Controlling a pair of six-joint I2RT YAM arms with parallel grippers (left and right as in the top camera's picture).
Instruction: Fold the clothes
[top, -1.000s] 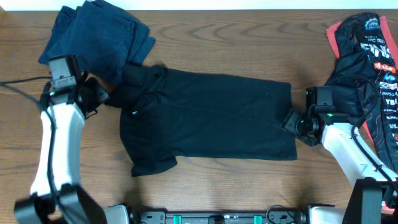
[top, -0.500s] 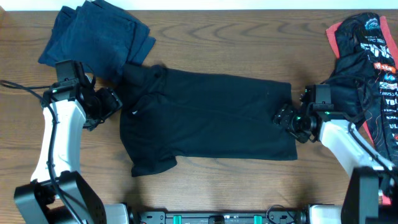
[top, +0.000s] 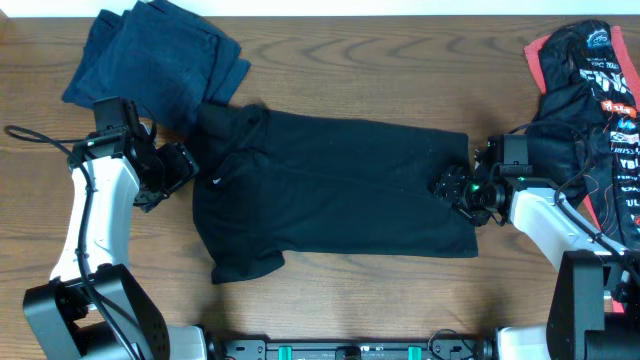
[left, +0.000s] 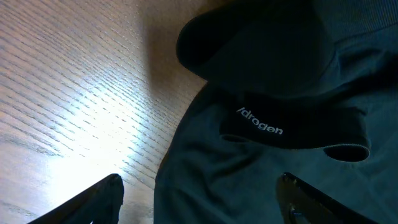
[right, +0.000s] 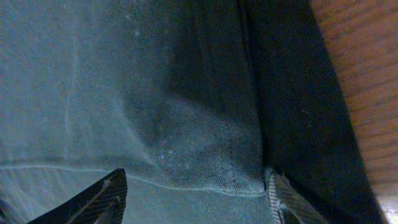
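Jaws of the left gripper (top: 172, 168) stand wide apart with nothing between them, hovering just beside the collar end of the plain black short-sleeved collared shirt (top: 340, 185). The right gripper (top: 452, 186) is also spread and empty, poised over the shirt's hem end. The shirt lies folded lengthwise on the brown wood-grain table (top: 400, 70), one sleeve sticking out toward the robot and the collar bunched into a soft lump.

As I judge it, the shirt is already folded over once lengthwise. The next move calls for each claw to drop onto an edge of the shirt, pinch the cloth, and carry both ends over together so the fold lands evenly without dragging.

The fabric is a thin, fine-meshed, matte knit with a stitched hem seam (right: 205, 182) and a small white printed logo (left: 260, 122) on the sleeve by its cuff; it will likely slide and wrinkle. Just beyond the shirt's collar end sits a rumpled dark navy cloth garment (top: 150, 60). Beyond its hem end lies a crumpled black garment with pink-red trim and white lettering (top: 590, 90).
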